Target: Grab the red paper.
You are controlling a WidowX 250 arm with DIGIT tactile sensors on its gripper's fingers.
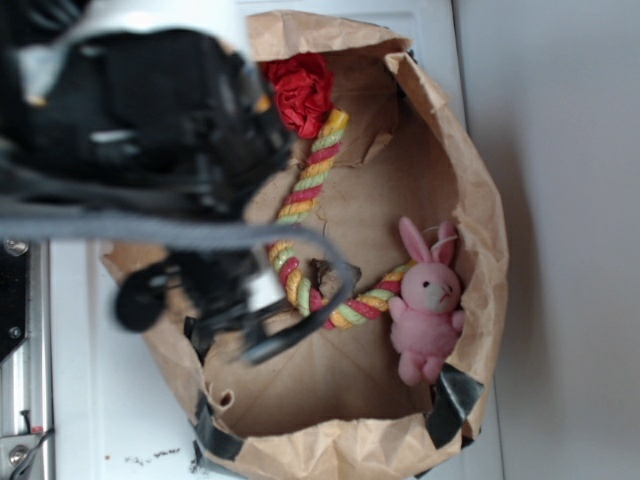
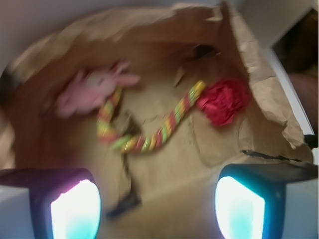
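The red paper (image 2: 223,101) sits inside the brown paper bag (image 2: 264,89), touching one end of the twisted rope (image 2: 149,134). The tool (image 2: 157,209) hangs wide and empty, well short of it. A careless descent could snag the rope or bag wall instead.

Red paper (image 1: 302,90) (crumpled rosette) lying loose.

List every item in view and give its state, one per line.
red paper: crumpled, lying free in the bag, touching one rope end.
rope: bent, lying flat.
pink bunny: lying against the bag wall.
paper bag: open, rim torn.
gripper: open, empty, above the bag floor.
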